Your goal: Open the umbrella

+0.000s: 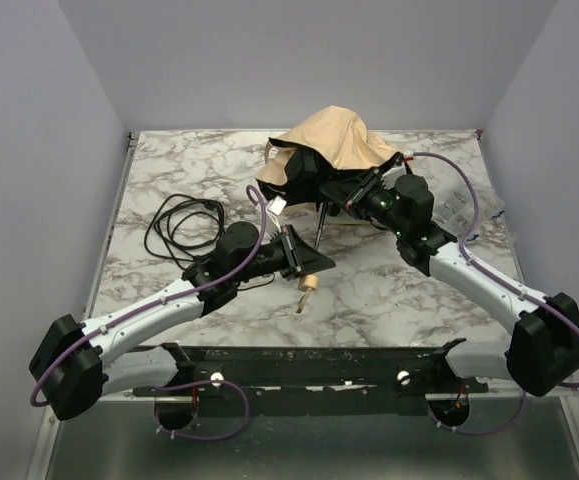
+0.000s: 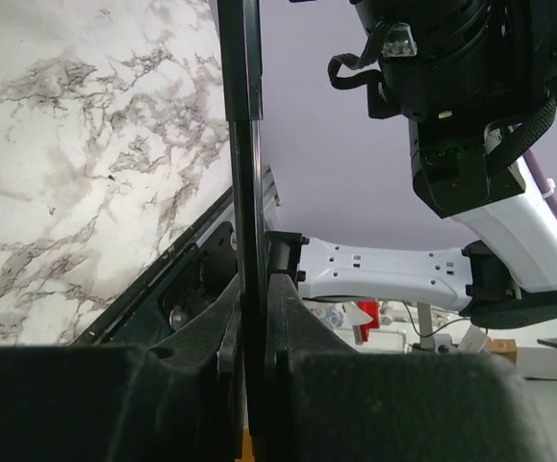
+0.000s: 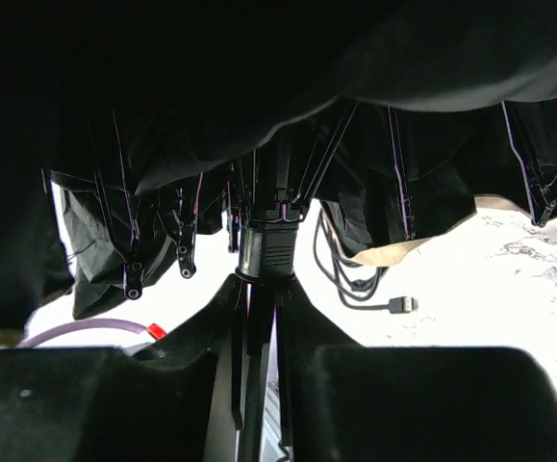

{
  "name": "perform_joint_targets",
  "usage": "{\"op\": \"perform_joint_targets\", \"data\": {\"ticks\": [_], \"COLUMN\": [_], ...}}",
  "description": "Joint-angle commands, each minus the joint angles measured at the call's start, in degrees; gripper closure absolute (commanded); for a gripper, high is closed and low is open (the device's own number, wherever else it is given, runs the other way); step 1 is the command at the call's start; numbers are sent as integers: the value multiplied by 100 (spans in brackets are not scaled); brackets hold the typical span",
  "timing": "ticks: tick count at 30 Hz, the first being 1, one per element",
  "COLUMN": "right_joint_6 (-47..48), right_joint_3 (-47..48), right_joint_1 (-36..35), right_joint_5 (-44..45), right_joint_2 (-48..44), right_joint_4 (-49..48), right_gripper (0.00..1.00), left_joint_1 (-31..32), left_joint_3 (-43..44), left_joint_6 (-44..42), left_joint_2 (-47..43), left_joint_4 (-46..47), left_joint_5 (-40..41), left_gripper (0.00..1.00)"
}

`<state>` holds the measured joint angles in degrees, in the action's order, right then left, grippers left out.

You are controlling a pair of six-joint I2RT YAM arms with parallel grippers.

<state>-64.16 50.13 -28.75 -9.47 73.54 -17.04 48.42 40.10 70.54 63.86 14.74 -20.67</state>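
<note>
The umbrella (image 1: 334, 140) stands partly spread at the back middle of the table, tan fabric on top and black underside (image 3: 259, 96) with its ribs hanging down. Its thin black shaft (image 1: 321, 222) slants down toward a tan handle end (image 1: 306, 285). My left gripper (image 1: 304, 262) is shut on the shaft (image 2: 244, 144) near that handle end, both pads pressed against it (image 2: 252, 318). My right gripper (image 1: 354, 195) sits higher up under the canopy. Its fingers are closed round the shaft just below the black runner (image 3: 266, 245), gripper (image 3: 259, 308).
A coiled black cable (image 1: 179, 225) lies on the marble table (image 1: 169, 180) left of the umbrella, with its USB plug (image 3: 403, 304) near the canopy edge. A pale object (image 1: 459, 210) lies by the right edge. The right arm (image 2: 470, 115) reaches in from the right to the shaft near the canopy.
</note>
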Motion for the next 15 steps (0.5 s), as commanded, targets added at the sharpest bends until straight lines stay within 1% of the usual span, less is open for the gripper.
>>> {"op": "perform_joint_targets", "data": {"ticks": [1,2,5,11,15], "right_joint_6": [-155,-178,-346,-290,1], "right_joint_3": [-38,-38,-32,494,1106], "right_joint_1": [64,64,74,133,193], "right_joint_5": [839,916,1596,2857,3635], "right_joint_2": [258,279,312,375,401], "right_joint_4": [-548,-586,-758,-935,-1042], "right_gripper": [85,90,99,99,99], "left_joint_1": [68,104,296,871,1251], "left_joint_3": [-26,-65,-95,55,262], "left_joint_6": [-313,-318,-419,-779,-1116], "left_joint_2": [-369,-381,-427,-546,-678], "left_joint_4": [801,811,751,266,-343], "left_joint_5": [-433,-434,-395,-196,-5], "left_gripper": [100,100,100,100,100]}}
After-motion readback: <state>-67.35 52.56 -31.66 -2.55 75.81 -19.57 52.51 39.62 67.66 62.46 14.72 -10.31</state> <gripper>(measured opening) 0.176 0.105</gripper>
